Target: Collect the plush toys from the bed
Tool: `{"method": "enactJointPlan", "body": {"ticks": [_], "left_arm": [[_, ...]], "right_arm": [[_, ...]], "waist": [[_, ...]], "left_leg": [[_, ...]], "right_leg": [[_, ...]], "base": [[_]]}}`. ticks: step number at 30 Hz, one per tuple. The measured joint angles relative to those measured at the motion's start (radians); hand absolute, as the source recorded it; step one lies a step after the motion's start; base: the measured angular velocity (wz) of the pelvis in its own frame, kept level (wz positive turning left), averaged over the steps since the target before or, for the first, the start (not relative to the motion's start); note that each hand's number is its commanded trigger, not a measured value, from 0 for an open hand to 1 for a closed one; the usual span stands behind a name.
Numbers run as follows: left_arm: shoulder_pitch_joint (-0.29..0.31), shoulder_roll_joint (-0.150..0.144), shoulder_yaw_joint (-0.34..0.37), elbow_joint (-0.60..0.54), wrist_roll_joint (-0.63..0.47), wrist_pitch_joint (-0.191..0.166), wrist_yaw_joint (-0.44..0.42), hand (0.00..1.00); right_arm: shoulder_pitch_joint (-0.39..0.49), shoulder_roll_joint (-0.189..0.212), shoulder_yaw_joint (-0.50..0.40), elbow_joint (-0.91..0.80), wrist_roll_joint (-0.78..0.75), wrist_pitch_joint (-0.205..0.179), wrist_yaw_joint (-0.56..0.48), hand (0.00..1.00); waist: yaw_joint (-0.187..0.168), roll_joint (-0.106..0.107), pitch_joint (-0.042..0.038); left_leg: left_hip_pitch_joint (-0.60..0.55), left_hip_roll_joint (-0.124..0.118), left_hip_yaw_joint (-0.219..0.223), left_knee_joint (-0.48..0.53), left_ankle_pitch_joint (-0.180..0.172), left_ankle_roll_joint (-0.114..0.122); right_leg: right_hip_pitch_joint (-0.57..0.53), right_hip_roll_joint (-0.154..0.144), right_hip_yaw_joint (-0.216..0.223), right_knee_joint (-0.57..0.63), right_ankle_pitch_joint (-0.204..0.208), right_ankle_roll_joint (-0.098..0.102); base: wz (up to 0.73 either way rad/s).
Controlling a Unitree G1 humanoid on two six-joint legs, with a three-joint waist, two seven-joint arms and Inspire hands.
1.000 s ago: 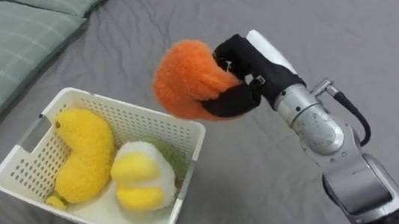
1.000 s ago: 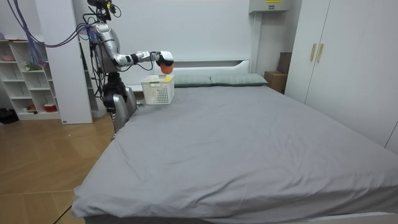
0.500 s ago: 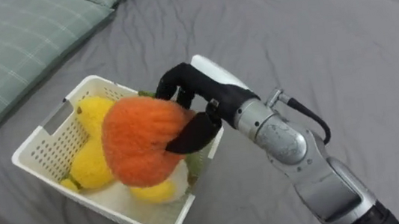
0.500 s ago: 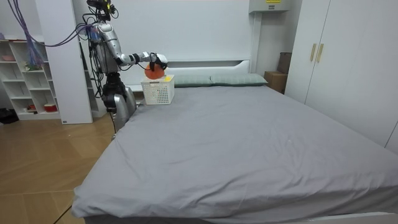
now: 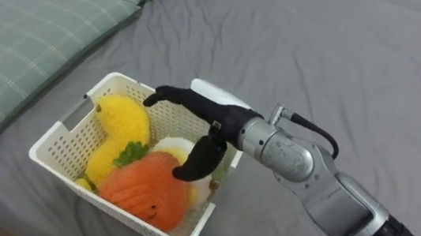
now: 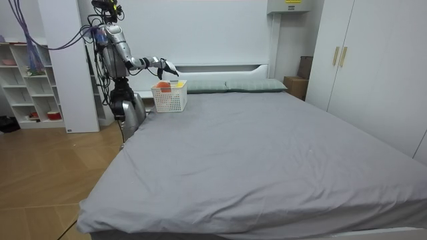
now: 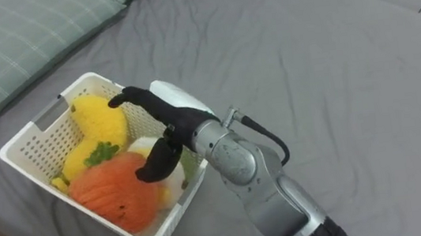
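Right hand (image 5: 210, 126) is hovering over the basket (image 5: 53, 144). Its fingers (image 5: 167, 97) are spreading out straight w/ the thumb hanging down, pinching nothing. The orange plush toy (image 5: 143, 191) is lying inside the basket at the near end. It's resting on top of the pile, next to the yellow toy (image 5: 119, 120) and the white-and-yellow toy (image 5: 174, 147).

Risks from here, as I'm judging them:
- **Toy rolling out:** the orange toy is riding high, approx level w/ the near rim, not sitting deep. A jolt could be sending it back out onto the bed (image 5: 331, 56).
- **Thumb snagging:** the thumb is hanging just beside the plush, poss. touching it. If the hand is pulling back low, it could be catching the fuzz & dragging the toy over the rim.
- **Basket getting shoved:** the wrist is crossing right above the basket's right rim. An arm dropping or swinging sideways would be tipping or pushing this light basket.
- **Basket sliding off:** the basket is sitting near the bed's edge, by the robot, so a shove that way could be taking the whole load to the floor.

Lifting straight up before withdrawing is looking safest.
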Motion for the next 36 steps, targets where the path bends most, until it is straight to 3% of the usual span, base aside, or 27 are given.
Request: {"method": "enactJointPlan", "body": {"ticks": [10,13,19,23,25,29,32,36], "left_arm": [[-0.006,0.004,0.002,0.018,-0.003,-0.003,-0.002,0.0],[0.001,0.005,0.011,0.032,-0.003,-0.003,-0.002,0.0],[0.005,0.005,0.017,0.038,-0.008,-0.019,-0.001,0.0],[0.018,0.0,0.045,0.043,-0.01,-0.046,0.001,0.0],[0.031,-0.003,0.05,0.043,-0.011,-0.054,0.001,0.0],[0.055,-0.003,0.068,0.07,-0.012,-0.095,0.002,0.0],[0.073,-0.003,0.082,0.077,-0.013,-0.124,0.004,0.0],[0.096,-0.004,0.082,0.077,-0.048,-0.128,0.021,0.0]], "right_arm": [[0.0,-0.007,-0.006,0.012,0.014,-0.006,-0.003,0.0],[0.0,-0.009,-0.025,0.013,0.052,-0.017,-0.02,0.0],[0.013,-0.018,-0.136,0.011,0.161,-0.087,-0.109,0.0],[0.096,-0.02,-0.253,-0.014,0.253,-0.15,-0.182,0.0],[0.133,-0.024,-0.31,-0.039,0.267,-0.16,-0.212,0.0],[0.181,-0.059,-0.43,-0.047,0.373,-0.228,-0.267,0.0],[0.201,-0.077,-0.525,-0.046,0.437,-0.267,-0.311,0.0],[0.239,-0.101,-0.642,-0.029,0.574,-0.277,-0.39,0.0]], "waist": [[-0.015,0.004,0.0037],[-0.031,0.01,0.0098],[-0.083,0.015,0.0124],[-0.138,0.019,0.0047],[-0.173,0.026,-0.0027],[-0.246,0.066,-0.0207],[-0.306,0.083,-0.0196],[-0.38,0.078,-0.0204]], "left_leg": [[0.001,0.0,-0.001,-0.001,0.0,0.0],[0.009,0.001,0.0,0.002,0.0,0.0],[0.004,0.001,0.003,0.006,0.0,0.0],[0.009,0.005,0.031,0.011,0.0,0.0],[0.014,0.006,0.043,0.009,-0.001,0.002],[0.06,0.015,0.098,-0.02,-0.002,0.004],[0.079,0.021,0.125,-0.035,-0.003,0.002],[0.081,0.024,0.133,-0.042,-0.003,0.001]], "right_leg": [[0.002,0.002,0.002,-0.002,0.0,0.0],[0.01,0.001,0.002,-0.002,0.0,0.0],[0.005,0.002,0.016,-0.001,0.0,0.0],[-0.007,0.004,0.048,0.0,0.001,0.001],[-0.007,0.004,0.058,0.0,0.003,0.003],[0.002,0.012,0.116,0.001,0.006,0.004],[0.009,0.019,0.143,0.002,0.007,0.003],[0.007,0.021,0.146,0.003,0.008,0.001]], "base": [[0.0],[0.0],[-0.01],[-0.17],[-0.21],[-0.37],[-0.26],[-0.08]]}}
